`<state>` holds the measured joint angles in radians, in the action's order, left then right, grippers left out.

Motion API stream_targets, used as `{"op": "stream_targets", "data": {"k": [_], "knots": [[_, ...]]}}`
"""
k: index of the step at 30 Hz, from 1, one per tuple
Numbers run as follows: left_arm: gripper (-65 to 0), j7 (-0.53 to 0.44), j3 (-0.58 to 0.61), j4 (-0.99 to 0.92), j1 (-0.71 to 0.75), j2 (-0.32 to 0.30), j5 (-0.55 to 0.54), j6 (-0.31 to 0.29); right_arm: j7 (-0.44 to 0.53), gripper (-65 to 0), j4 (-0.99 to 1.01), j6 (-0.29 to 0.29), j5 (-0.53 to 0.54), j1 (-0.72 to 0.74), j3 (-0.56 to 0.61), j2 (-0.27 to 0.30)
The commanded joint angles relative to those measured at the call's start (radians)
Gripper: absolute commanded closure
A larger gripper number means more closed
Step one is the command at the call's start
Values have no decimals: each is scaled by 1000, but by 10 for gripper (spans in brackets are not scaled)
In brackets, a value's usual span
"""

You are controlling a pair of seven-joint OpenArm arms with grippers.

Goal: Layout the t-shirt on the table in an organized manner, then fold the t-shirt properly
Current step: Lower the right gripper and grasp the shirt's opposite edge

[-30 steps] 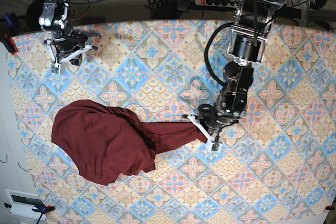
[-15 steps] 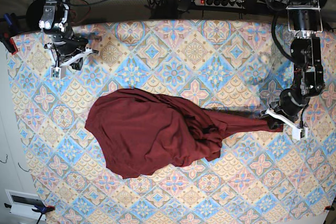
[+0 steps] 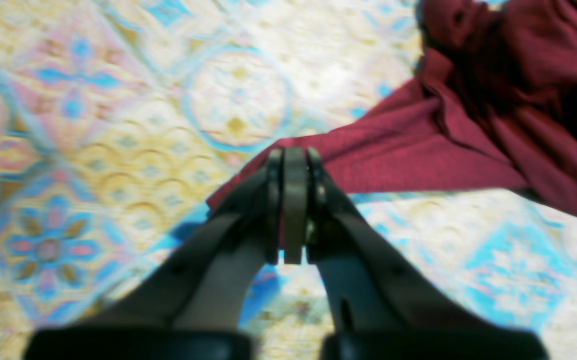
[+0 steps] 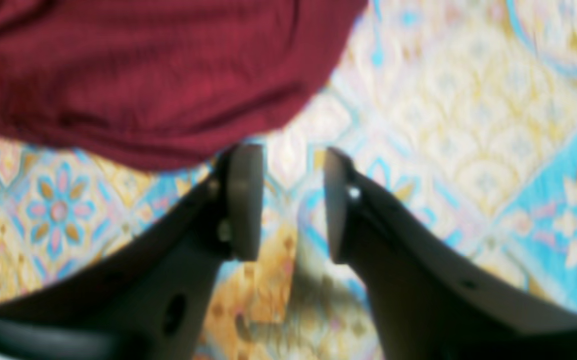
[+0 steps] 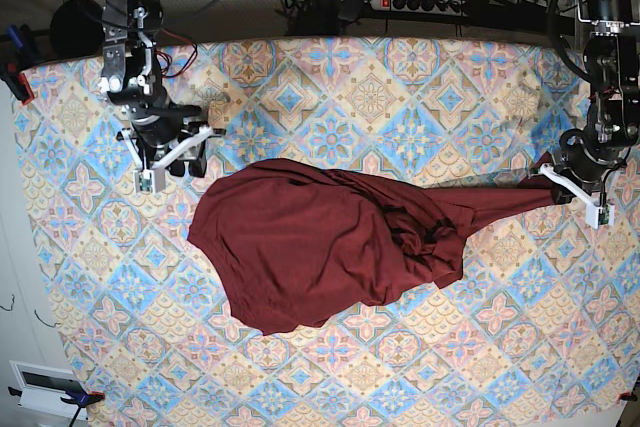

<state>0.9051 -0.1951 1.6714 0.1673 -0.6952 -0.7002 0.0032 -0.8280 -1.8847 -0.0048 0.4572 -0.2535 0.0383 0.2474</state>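
The plain maroon t-shirt (image 5: 320, 247) and patterned table (image 5: 400, 87) show no legible writing.

Plain dark maroon t-shirt (image 5: 320, 247), no print, fine knit weave visible up close. Beneath and around the t-shirt, table (image 5: 400, 87) cloth in repeating diamond tiles of blue, pink and cream, with yellow scalloped fans and flower motifs. Beside the t-shirt's edges, dark grey-black gripper fingers (image 4: 241, 200).
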Motion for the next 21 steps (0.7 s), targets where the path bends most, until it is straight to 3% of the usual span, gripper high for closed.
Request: {"op": "stream_targets", "data": {"k": [1,7,11,21], "knots": [[-19,-19,-11,16,-5,-19,17,-1,22,-227,-8,4,5,27,-1,11],[-203,-17,-16,9,-5,13,38,1,-40,-247,122,4,7,128,13,11],[-288,-17,-11,-24,-13,18,37,2,-44,-248,195,4,8,182,39,11],[-309,-19,-11,-60,-16,82,38,1,-44,-248,385,4,8,305,113,5]]}}
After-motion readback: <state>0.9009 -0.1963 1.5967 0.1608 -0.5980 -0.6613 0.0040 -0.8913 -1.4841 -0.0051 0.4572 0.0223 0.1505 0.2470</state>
